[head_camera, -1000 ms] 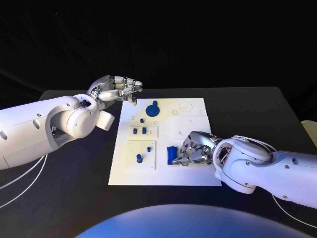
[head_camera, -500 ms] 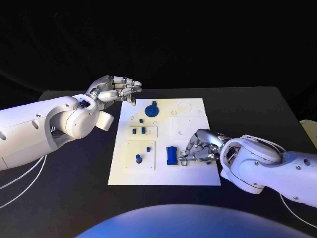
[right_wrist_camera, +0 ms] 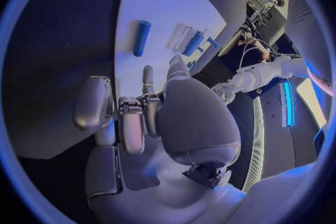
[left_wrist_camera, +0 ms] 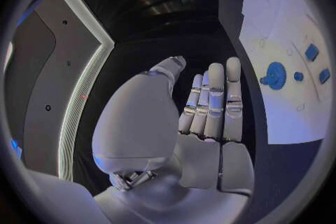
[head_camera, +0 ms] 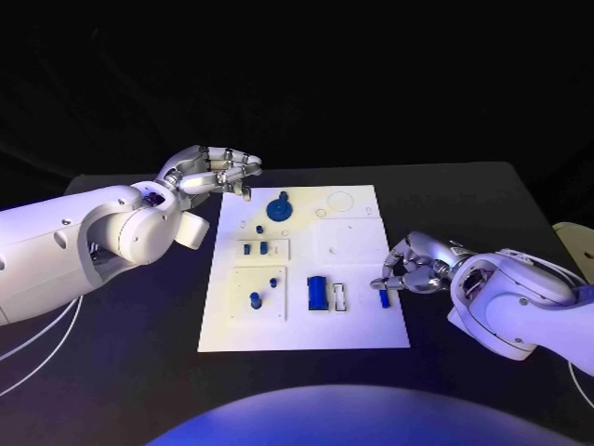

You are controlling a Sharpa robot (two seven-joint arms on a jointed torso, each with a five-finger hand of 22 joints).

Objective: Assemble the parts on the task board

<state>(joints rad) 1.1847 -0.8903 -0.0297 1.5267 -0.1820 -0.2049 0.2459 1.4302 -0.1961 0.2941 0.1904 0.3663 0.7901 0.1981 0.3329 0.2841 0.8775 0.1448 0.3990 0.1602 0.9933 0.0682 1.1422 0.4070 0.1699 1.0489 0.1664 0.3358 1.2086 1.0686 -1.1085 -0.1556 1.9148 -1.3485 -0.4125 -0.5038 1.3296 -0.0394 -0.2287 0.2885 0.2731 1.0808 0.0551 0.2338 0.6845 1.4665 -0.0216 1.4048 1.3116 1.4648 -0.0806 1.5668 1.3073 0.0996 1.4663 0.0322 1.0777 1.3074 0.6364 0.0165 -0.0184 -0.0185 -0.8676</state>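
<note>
The white task board [head_camera: 353,327] lies mid-table. On it are a blue gear [head_camera: 281,206], small blue pieces [head_camera: 256,248] in the left recesses, and a blue block [head_camera: 318,292]. A short blue peg [head_camera: 384,297] lies flat at the board's right edge; the right wrist view also shows this peg [right_wrist_camera: 141,38], a little past my fingertips [right_wrist_camera: 148,75]. My right hand [head_camera: 417,265] hovers at that edge, holding nothing. My left hand [head_camera: 214,172] is raised beyond the board's far left corner with nothing in it, and its fingers [left_wrist_camera: 213,101] are partly curled. The gear [left_wrist_camera: 274,74] lies off to its side.
A pale round object [head_camera: 585,246] sits at the table's right edge. The black table [head_camera: 136,353] surrounds the board. My left forearm [head_camera: 69,246] spans the table's left side.
My right hand has moved right, from over the blue block to the board's right edge, and a blue peg now lies beside its fingertips. The left hand has stayed put.
</note>
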